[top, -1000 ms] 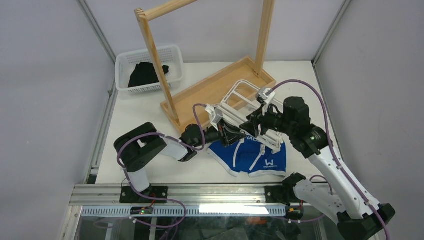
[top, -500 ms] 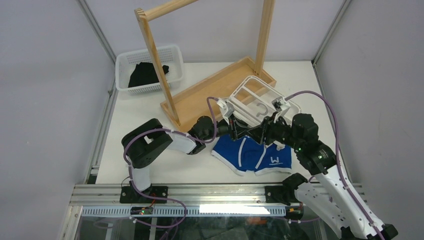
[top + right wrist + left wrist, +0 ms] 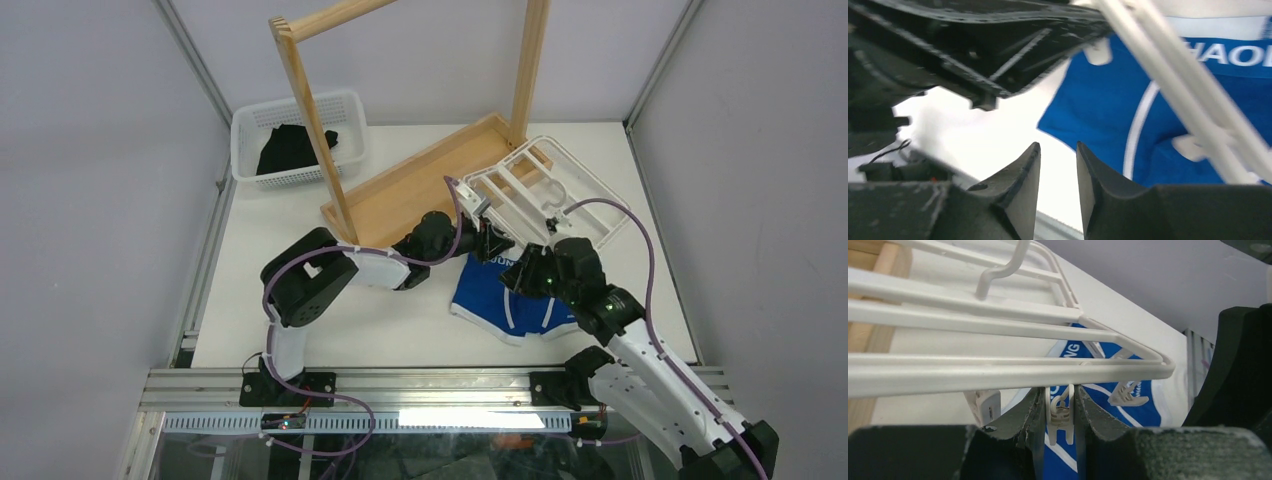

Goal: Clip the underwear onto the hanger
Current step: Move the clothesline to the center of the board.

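Observation:
The white hanger lies tilted at the back right, its near edge held up over the blue underwear. My left gripper is shut on one small dangling clip under the hanger's near bar, with the underwear below it. My right gripper hovers low over the underwear's far part. In the right wrist view its jaws stand slightly apart with nothing between them. The underwear and a hanger bar lie beyond them.
A tall wooden rack with a tray base stands just behind the left gripper. A white basket holding a black garment sits at the back left. The table's metal front edge is near the underwear.
The hanger has swung right and back and lies flatter. My left arm has reached right with it. My right gripper has dropped toward the underwear, which has shifted right.

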Controlling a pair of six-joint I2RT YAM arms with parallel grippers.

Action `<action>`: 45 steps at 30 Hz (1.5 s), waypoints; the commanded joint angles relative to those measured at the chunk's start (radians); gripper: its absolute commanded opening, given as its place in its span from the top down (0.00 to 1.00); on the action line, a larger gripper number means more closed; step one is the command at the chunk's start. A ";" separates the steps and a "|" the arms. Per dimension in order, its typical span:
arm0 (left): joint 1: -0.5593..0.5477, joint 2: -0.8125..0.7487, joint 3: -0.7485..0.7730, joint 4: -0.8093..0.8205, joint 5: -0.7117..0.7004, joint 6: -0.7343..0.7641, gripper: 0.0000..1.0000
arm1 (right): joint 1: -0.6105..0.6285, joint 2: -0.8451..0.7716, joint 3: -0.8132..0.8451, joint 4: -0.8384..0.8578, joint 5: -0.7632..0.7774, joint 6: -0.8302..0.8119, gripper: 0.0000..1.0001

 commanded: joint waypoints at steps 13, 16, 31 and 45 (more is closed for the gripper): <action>0.029 0.025 0.055 -0.139 -0.195 0.047 1.00 | 0.004 0.157 -0.025 0.195 0.273 0.023 0.57; 0.028 0.035 0.048 -0.123 -0.190 0.038 1.00 | 0.003 0.156 0.018 0.299 0.121 -0.079 0.58; 0.018 -0.002 -0.120 0.059 -0.168 0.025 1.00 | -0.070 0.583 0.591 0.102 0.041 -0.366 0.71; -0.026 0.012 -0.154 0.121 -0.160 0.039 1.00 | -0.101 1.013 0.913 -0.190 0.127 -0.414 0.91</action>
